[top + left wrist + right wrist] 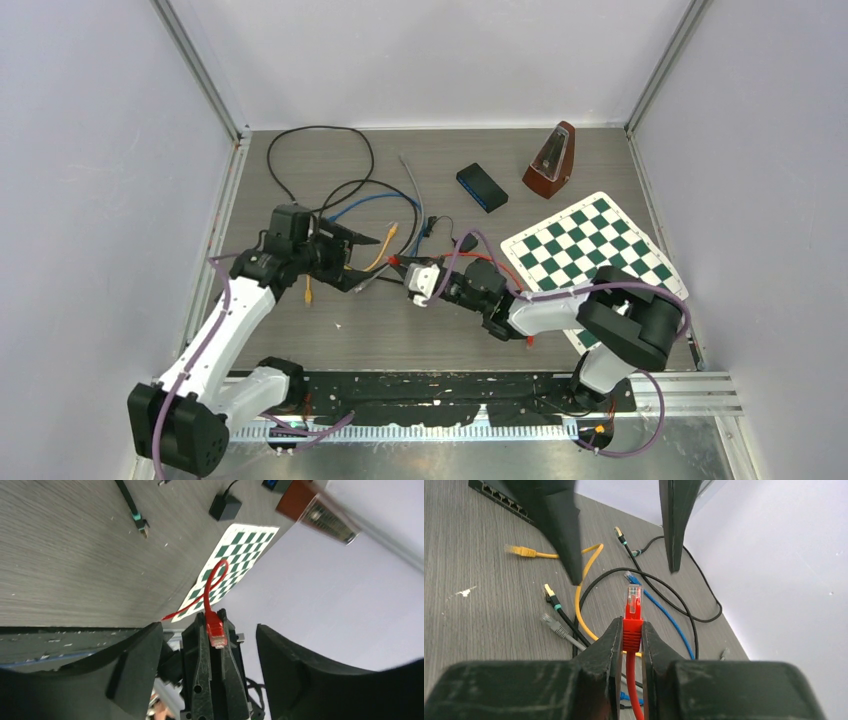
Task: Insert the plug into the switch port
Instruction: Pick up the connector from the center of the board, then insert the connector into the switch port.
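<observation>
Right wrist: one red plug (633,611) between two fingers (605,652)

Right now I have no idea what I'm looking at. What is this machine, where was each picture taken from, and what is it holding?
This is a robot: a left arm and a right arm bolted to a table, each ending in a two-finger gripper. The wide picture comes from a fixed camera above and behind them. The other two come from a small camera on each wrist, which sees its own fingers. The right gripper is clamped on a red network plug. The left gripper stands open opposite it, holding nothing. On the table lie a yellow cable, a blue cable, a chequered mat, a metronome and a network switch with a row of ports.
</observation>
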You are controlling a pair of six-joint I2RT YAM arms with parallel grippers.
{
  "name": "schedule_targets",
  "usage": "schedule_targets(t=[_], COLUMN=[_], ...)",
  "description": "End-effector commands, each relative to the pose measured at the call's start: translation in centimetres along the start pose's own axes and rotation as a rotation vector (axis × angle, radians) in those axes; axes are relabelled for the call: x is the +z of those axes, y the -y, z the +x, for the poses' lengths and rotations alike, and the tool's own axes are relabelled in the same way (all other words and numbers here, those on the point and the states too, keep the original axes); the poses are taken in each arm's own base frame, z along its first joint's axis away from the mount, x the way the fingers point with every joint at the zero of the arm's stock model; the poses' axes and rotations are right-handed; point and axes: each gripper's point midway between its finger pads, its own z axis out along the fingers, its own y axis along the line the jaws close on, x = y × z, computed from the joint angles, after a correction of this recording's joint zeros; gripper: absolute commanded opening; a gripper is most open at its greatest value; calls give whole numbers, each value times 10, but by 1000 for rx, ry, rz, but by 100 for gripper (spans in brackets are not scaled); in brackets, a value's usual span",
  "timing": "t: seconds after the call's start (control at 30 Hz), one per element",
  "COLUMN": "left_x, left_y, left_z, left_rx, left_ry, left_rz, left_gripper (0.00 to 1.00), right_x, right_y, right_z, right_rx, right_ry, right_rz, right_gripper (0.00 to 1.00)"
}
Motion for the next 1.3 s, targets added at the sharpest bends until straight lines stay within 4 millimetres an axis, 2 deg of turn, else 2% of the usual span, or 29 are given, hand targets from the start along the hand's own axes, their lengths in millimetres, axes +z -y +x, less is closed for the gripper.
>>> schedule_targets(t=[0.0, 0.03, 0.07, 0.13, 0.27, 0.37, 0.5, 0.6, 0.67, 0.8, 0.87, 0.97, 1.07, 1.27], left_x=[-16, -20, -26, -41, -79, -96, -124, -133, -142, -148, -142, -121, -106, -100], left_y=[9, 5, 2, -4, -42, -66, -90, -93, -88, -96, -105, -116, -120, -139], left_z=[-31, -44, -59, -94, -174, -218, -273, -309, -329, -355, -364, -373, -372, -363], left_rx=[24, 27, 44, 83, 11, -41, -8, 144, 218, 283, 262, 240, 241, 193], left_ry=[184, 253, 329, 483, 733, 805, 913, 929, 928, 866, 810, 720, 649, 586], left_rz=[99, 82, 63, 15, -171, -294, -526, -711, -809, -987, -1014, -966, -929, -938], left_gripper=[90, 98, 99, 99, 93, 94, 91, 90, 88, 80, 73, 67, 64, 63], right_x=[-8, -10, -11, -16, -28, -35, -39, -44, -46, -50, -52, -54, -54, -47], right_y=[26, 29, 30, 35, 43, 47, 46, 47, 45, 44, 46, 49, 48, 45], right_z=[-12, -9, -5, -2, -7, -22, -33, -46, -51, -56, -58, -62, -57, -49], right_rx=[137, 158, 168, 183, 202, 222, 245, 258, 257, 239, 230, 220, 224, 269], right_ry=[-12, -24, -38, -50, -69, -37, -28, 12, 31, 41, 44, 47, 20, -23], right_rz=[76, 86, 89, 105, 121, 111, 78, 68, 49, 35, 39, 38, 30, 22], right_gripper=[5, 5, 5, 5, 5, 5, 5, 5, 5, 5, 5, 5, 5, 5])
